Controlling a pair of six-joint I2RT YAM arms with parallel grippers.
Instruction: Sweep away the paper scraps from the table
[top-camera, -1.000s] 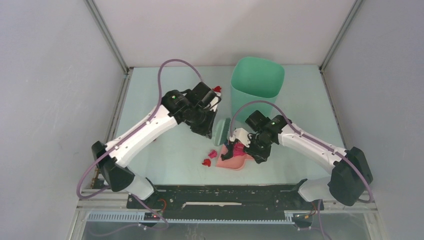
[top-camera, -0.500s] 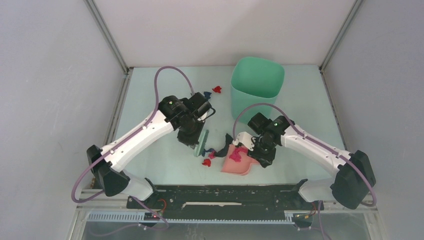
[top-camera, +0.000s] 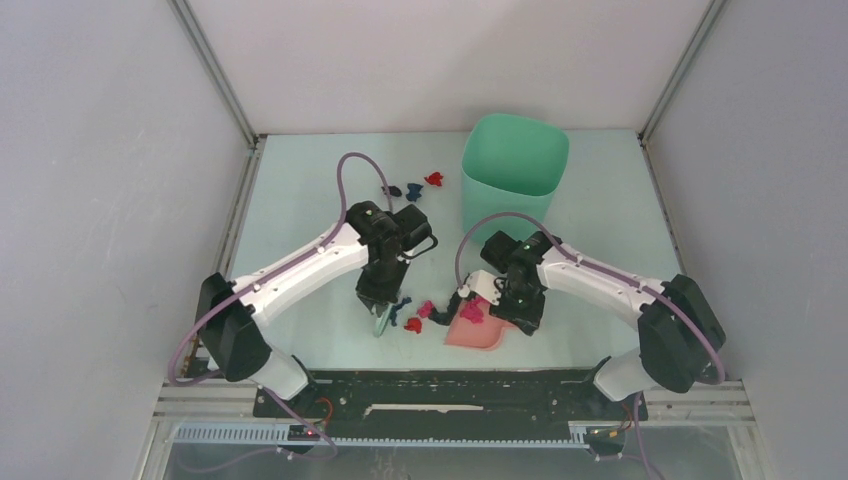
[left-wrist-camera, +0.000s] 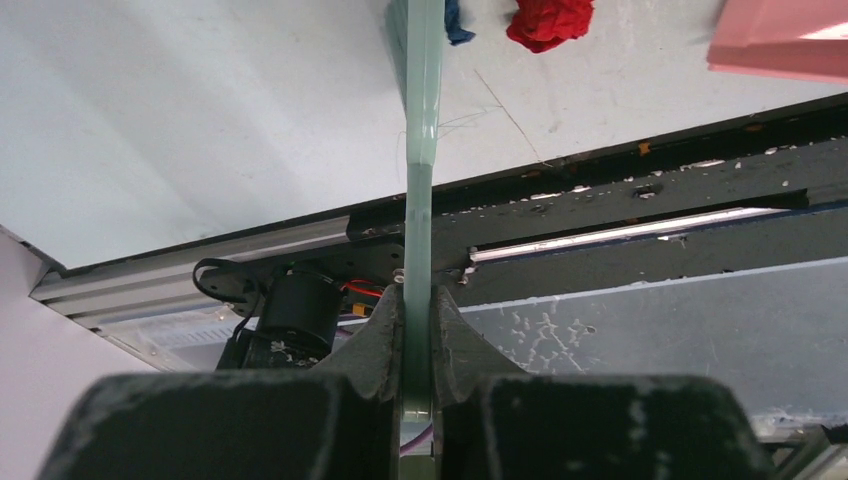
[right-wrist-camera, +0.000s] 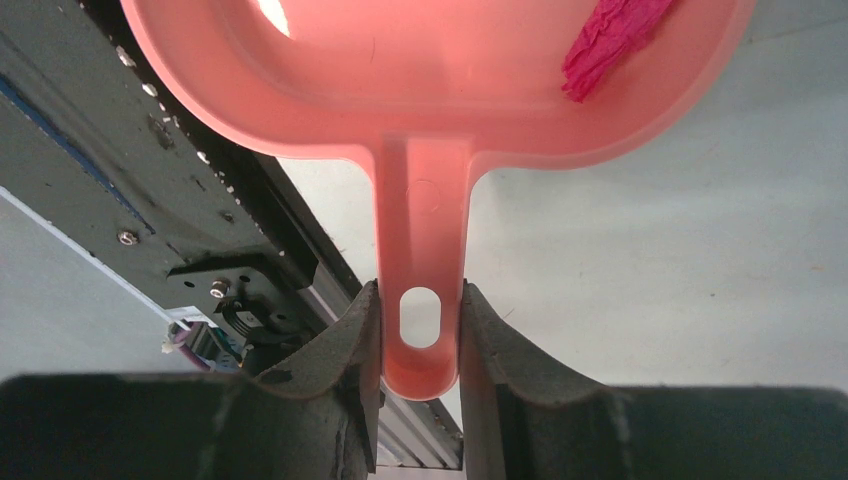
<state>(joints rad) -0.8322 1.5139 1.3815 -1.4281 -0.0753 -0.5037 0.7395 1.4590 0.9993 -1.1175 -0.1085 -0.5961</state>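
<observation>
My left gripper (top-camera: 383, 297) is shut on the green hand brush (top-camera: 381, 321), which stands near the table's (top-camera: 300, 200) front edge. In the left wrist view the brush handle (left-wrist-camera: 420, 150) runs up from my shut gripper (left-wrist-camera: 418, 310). Beside it lie a blue scrap (top-camera: 402, 305), a red scrap (top-camera: 413, 325) and magenta scraps (top-camera: 426, 310). My right gripper (top-camera: 512, 308) is shut on the handle of the pink dustpan (top-camera: 482, 337), which holds a magenta scrap (top-camera: 472, 312). The right wrist view shows the gripper (right-wrist-camera: 421, 320), the dustpan (right-wrist-camera: 440, 90) and that scrap (right-wrist-camera: 610, 50).
A tall mint-green bin (top-camera: 514, 165) stands at the back right. Black, blue and red scraps (top-camera: 413, 189) lie left of it. The black front rail (top-camera: 450, 385) runs just below the dustpan and brush.
My left arm has swept the brush from the table's middle toward the front edge, left of the dustpan. The dustpan has hardly moved. Far scraps are now uncovered.
</observation>
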